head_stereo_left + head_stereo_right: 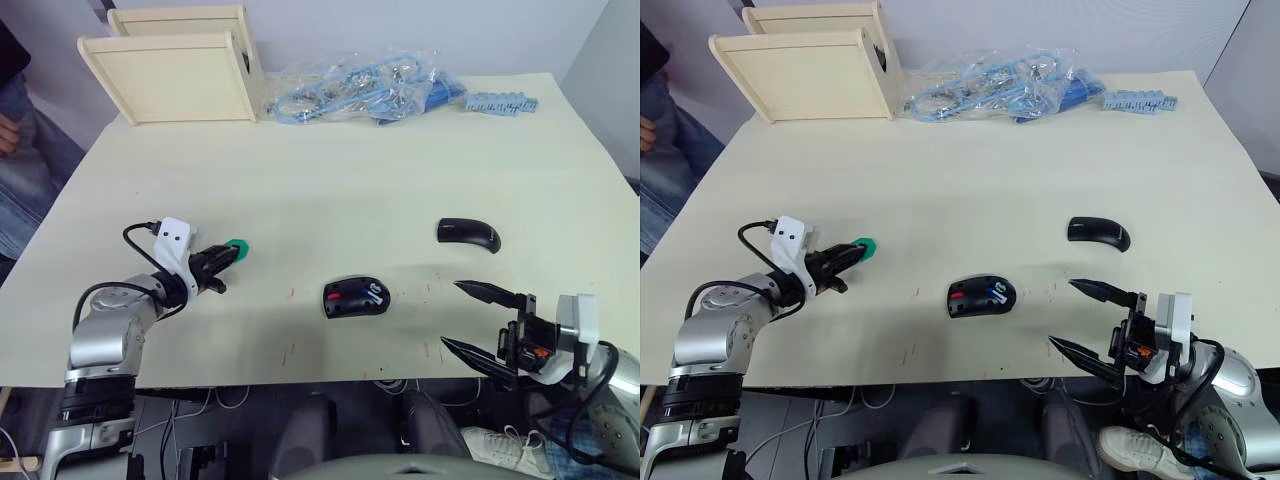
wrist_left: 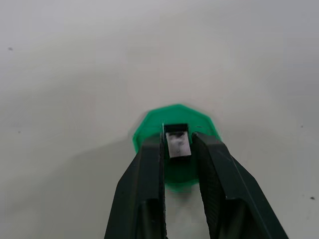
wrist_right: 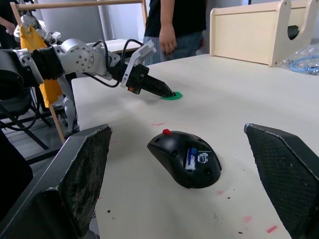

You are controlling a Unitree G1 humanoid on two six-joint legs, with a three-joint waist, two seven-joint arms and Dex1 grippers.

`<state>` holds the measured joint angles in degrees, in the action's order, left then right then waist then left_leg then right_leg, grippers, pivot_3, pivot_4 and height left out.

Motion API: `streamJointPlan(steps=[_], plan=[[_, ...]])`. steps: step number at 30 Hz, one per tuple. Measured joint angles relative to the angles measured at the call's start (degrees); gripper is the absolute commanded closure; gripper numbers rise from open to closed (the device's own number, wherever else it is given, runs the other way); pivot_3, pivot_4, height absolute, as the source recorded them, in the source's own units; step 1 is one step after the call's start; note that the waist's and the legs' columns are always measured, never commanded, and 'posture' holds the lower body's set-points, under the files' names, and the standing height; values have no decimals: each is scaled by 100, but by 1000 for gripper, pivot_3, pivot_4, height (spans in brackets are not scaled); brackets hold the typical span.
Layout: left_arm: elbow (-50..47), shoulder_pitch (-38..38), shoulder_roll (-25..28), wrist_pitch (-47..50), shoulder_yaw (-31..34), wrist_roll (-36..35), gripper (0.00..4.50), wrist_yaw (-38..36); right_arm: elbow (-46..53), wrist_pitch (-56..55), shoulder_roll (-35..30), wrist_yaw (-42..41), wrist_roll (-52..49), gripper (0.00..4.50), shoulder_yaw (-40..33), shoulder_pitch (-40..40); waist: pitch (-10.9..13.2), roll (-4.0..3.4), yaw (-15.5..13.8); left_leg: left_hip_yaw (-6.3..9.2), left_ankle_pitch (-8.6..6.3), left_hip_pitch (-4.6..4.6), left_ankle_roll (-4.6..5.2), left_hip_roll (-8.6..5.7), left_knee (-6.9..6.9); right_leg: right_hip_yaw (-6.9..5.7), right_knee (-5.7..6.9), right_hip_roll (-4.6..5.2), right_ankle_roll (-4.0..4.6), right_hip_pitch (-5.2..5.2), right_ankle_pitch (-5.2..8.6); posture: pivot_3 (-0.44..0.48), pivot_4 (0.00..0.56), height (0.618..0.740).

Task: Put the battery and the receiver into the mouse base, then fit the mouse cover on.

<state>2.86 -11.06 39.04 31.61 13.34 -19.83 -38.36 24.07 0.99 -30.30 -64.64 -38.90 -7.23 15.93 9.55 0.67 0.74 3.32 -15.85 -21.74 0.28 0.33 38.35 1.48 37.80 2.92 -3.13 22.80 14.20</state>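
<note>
I see a green disc, a wooden box, bagged blue cables and a person beside the table.

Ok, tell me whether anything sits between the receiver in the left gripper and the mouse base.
Nothing visible does. The left gripper is shut on the receiver over the green disc, and only bare table lies between it and the mouse base. The mouse cover sits off beyond the base.

Green disc partly hidden under left gripper, person cut off above the chest
</note>
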Motion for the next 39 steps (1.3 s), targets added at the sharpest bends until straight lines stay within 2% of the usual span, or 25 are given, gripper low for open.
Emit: streamJointPlan(steps=[20, 23, 24, 33, 39], plan=[[-16, 18, 42, -81, -62, 173, 3525, -31, 23, 0, 0, 6, -1, 0, 0, -48, -1, -1, -1, 0, 0, 1, 0, 0, 0, 0, 2, 0, 0, 0, 0, 0, 150, 740], [-19, 32, 51, -123, -63, 195, 4363, -53, 23, 1, -1, 7, -1, 0, 0, -48, -1, -1, -1, 0, 0, 1, 0, 0, 0, 1, 2, 0, 0, 0, 0, 0, 150, 740], [-26, 40, 72, -140, -67, 209, 4482, -73, 24, 0, -1, 7, -1, 0, 0, -49, -1, -2, -1, 0, 0, 2, 0, 0, 0, 1, 2, 0, 0, 0, 0, 0, 150, 740], [-27, 70, 112, -217, -66, 231, 4474, -194, 23, 0, -1, 8, 1, 0, 0, -56, -1, -2, 2, -1, 0, 1, 0, 0, 0, 1, 2, 0, 0, 0, 0, 0, 150, 740], [-27, 56, 215, -162, -23, -25, 4474, -580, 23, 0, 0, 11, 34, 0, 2, -117, -1, -1, 1, 1, 0, 0, 0, 0, 0, -1, 2, 0, 0, 1, 0, 0, 150, 740]])
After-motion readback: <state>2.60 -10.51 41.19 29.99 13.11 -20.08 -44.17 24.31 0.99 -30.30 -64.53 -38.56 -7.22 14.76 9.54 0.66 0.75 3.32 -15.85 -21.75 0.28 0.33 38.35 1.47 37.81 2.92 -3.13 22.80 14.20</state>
